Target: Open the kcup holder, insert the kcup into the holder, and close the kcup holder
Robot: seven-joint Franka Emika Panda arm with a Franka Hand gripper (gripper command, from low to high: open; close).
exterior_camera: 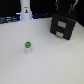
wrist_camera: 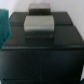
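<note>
The white table (exterior_camera: 30, 67) is the largest thing in the exterior view and it fills most of the picture. On it, toward the exterior view's right and at the far side, stands the kcup holder (exterior_camera: 63, 26), a black boxy unit with two light panels on its front, one above the other. It sits a little turned, so one corner points toward the camera. Above it, dark parts of the robot arm (exterior_camera: 64, 7) come down to its top; the picture is too blurred to show if they touch the box.

In the wrist view the kcup holder (wrist_camera: 42, 52) takes almost the whole frame: a wide black body seen from close, with a grey rectangular panel (wrist_camera: 39, 24) on it and a smaller grey block (wrist_camera: 40, 7) just behind that panel. A teal patch (wrist_camera: 4, 27) shows at one edge of this view; it is one of the claw's fingers.

At the far side of the table, toward the exterior view's left, a tall white post (exterior_camera: 25, 10) stands upright.

The kcup (exterior_camera: 28, 47) is the smallest thing. It stands alone on the table, well apart from the holder, with its green top up and a whitish body.

The claw's fingers do not show clearly in any view, so I cannot tell how wide it is or if it holds something.
</note>
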